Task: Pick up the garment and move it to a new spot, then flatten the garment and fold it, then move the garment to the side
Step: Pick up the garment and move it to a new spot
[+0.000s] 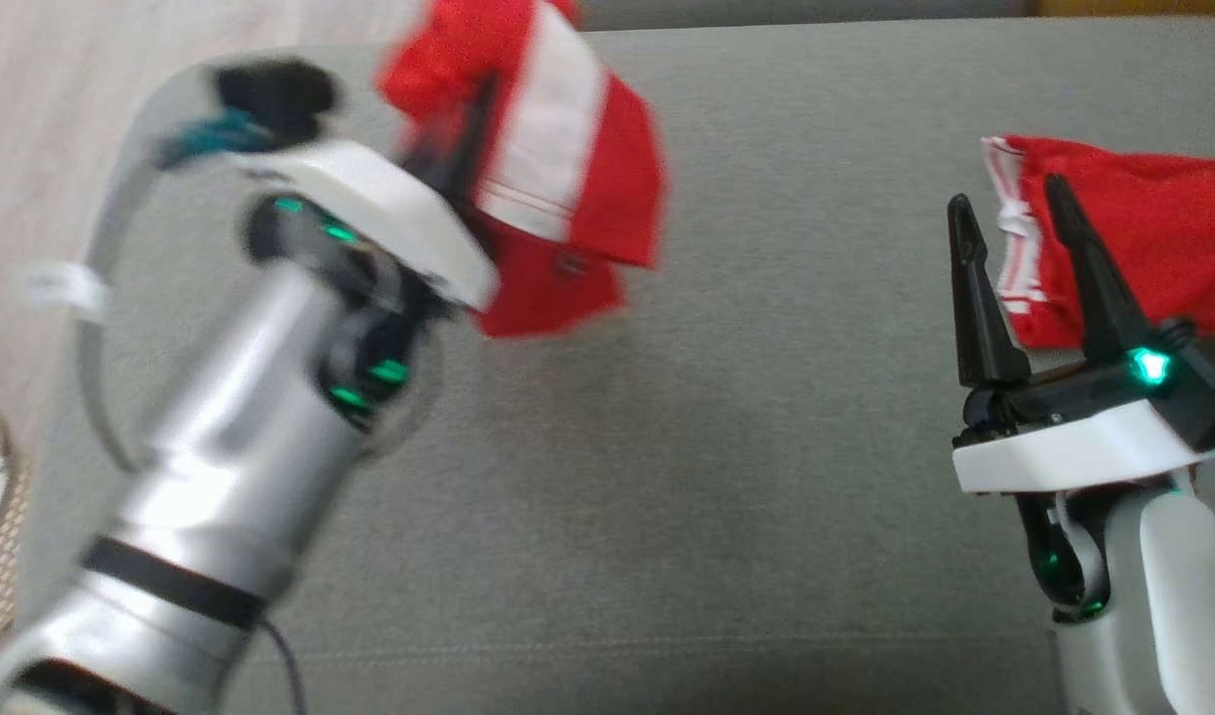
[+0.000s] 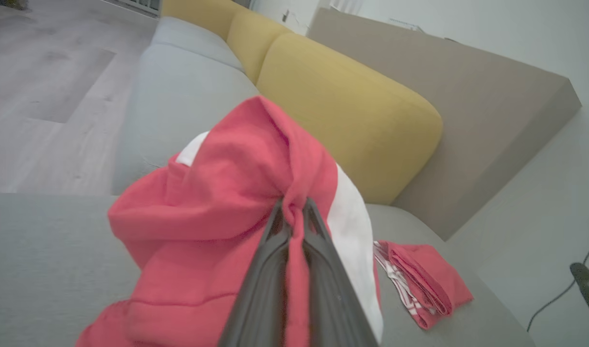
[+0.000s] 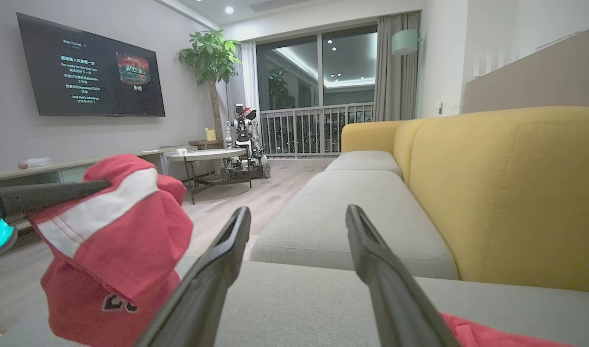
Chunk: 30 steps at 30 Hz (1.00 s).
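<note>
Clamping garment (image 2: 212, 193), left jaws, right jaws wide

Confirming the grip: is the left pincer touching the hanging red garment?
Touching. The left wrist view shows the left pincer shut on a bunched fold of the hanging red garment.

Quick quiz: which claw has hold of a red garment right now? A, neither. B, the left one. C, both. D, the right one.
B: the left claw is shut on a bunched fold of the red garment, which hangs clear of the sofa, while the right claw stands open and empty in front of a second garment lying on the seat.
</note>
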Available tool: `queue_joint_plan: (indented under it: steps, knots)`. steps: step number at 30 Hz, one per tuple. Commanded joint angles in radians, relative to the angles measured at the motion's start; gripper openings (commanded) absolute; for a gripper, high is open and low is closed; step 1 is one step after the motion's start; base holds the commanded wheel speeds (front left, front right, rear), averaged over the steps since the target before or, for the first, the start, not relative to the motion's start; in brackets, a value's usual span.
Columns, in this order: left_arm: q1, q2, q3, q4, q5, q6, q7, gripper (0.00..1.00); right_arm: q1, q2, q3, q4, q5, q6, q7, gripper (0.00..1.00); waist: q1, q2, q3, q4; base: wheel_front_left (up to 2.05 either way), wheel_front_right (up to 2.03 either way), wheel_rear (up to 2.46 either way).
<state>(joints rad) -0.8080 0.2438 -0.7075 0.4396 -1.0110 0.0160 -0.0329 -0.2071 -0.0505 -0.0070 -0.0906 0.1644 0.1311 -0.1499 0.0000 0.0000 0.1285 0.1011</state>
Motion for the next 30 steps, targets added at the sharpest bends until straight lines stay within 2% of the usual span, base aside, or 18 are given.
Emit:
queue_joint_plan:
  steps: [1,3,5,7,10,13,15,21,22,23,25,30]
  knots:
    - [-0.031,-0.003,0.016,-0.042,0.022,0.018,-0.018,0.00,-0.011,0.000,0.020,-0.039,0.008,0.000,-0.006,1.00,0.0000,0.0000,0.005,-0.038,0.00,0.00,0.00]
    - [-0.019,-0.051,-0.010,-0.048,0.038,0.042,-0.034,0.00,-0.018,0.000,0.022,-0.047,0.010,0.000,-0.004,1.00,0.0000,0.0000,0.021,-0.070,0.00,0.00,0.00]
    - [-0.013,-0.103,-0.035,-0.045,0.048,0.048,-0.054,0.00,-0.025,0.000,0.023,-0.052,0.011,0.000,-0.006,1.00,0.0000,0.0000,0.037,-0.103,0.00,0.00,0.00]
    - [-0.013,-0.144,-0.054,-0.044,0.043,0.034,-0.072,0.00,-0.031,0.000,0.021,-0.053,0.013,0.000,-0.010,1.00,0.0000,0.0000,0.050,-0.135,0.00,0.00,0.00]
    - [-0.018,-0.181,-0.056,-0.061,-0.010,-0.008,-0.111,0.00,-0.037,0.000,0.007,-0.050,0.020,0.000,-0.021,1.00,0.0000,0.0000,0.067,-0.175,0.00,0.00,0.00]
    - [-0.014,-0.191,-0.043,-0.077,-0.098,-0.053,-0.153,0.00,-0.041,0.000,0.002,-0.042,0.026,0.000,-0.030,1.00,0.0000,0.0000,0.077,-0.200,0.00,0.00,0.00]
    - [-0.007,-0.193,-0.047,-0.057,-0.133,-0.067,-0.165,0.00,-0.042,0.000,0.001,-0.039,0.027,0.000,-0.035,1.00,0.0000,0.0000,0.085,-0.203,0.00,0.00,0.00]
    - [0.017,-0.162,-0.110,0.165,-0.069,-0.049,-0.167,0.00,-0.036,0.000,-0.007,-0.030,0.022,0.000,-0.039,1.00,0.0000,0.0000,0.093,-0.168,0.00,0.00,0.00]
    - [0.020,-0.161,-0.115,0.198,-0.062,-0.047,-0.170,0.27,-0.035,0.000,-0.005,-0.028,0.020,0.000,-0.038,1.00,0.0000,0.0000,0.092,-0.158,0.00,0.00,0.00]
    - [0.021,-0.162,-0.120,0.224,-0.054,-0.048,-0.177,0.97,-0.033,0.000,-0.004,-0.026,0.018,0.000,-0.037,1.00,0.0000,0.0000,0.090,-0.148,0.00,0.00,0.00]
    - [0.022,-0.164,-0.123,0.244,-0.049,-0.052,-0.184,1.00,-0.032,0.000,-0.003,-0.024,0.016,0.000,-0.036,1.00,0.0000,0.0000,0.087,-0.138,0.00,0.00,0.00]
    - [0.019,-0.180,-0.107,0.276,-0.038,-0.081,-0.218,1.00,-0.023,0.000,0.007,-0.021,0.009,0.000,-0.027,1.00,0.0000,0.0000,0.063,-0.083,0.00,0.00,0.00]
